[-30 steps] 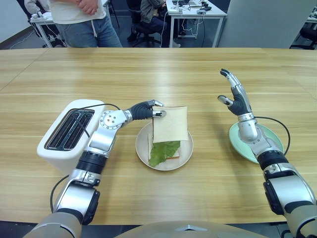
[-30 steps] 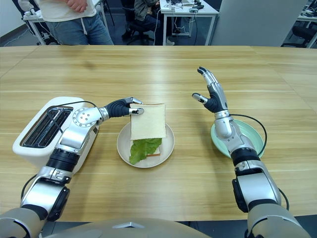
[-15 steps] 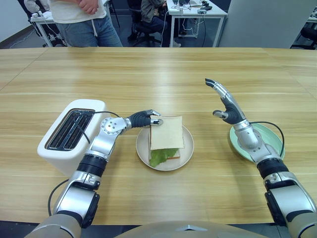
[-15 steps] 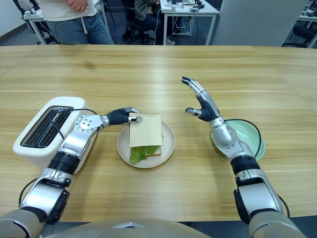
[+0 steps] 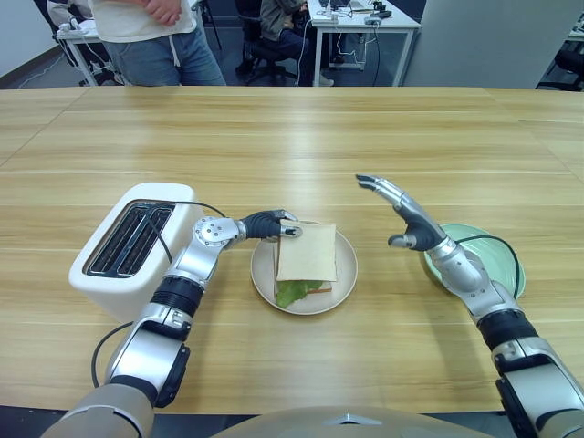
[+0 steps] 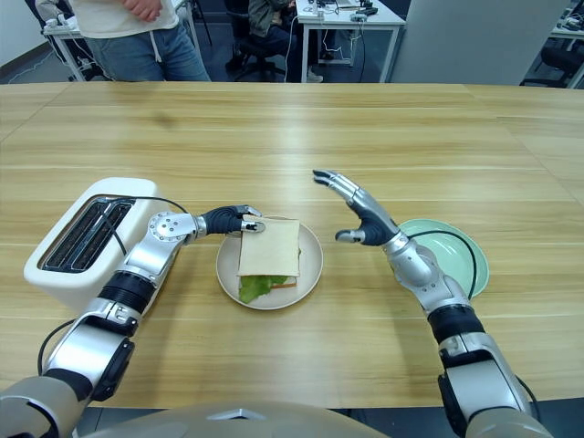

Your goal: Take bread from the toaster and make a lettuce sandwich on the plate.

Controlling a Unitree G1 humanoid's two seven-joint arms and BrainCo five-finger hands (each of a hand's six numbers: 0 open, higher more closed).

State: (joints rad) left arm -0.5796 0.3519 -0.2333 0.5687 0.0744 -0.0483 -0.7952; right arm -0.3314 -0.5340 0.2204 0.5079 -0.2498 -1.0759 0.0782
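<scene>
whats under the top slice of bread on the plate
A green lettuce leaf pokes out from under the top slice at its near edge, with a sliver of a lower bread slice beside it on the plate. How far either reaches underneath is covered.

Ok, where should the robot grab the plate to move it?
I'd pinch the plate by its bare right rim, coming in low from the right: the sandwich covers its middle, and the left hand holds the top slice at the left.

Green dish on wooden table, white desk behind
</scene>
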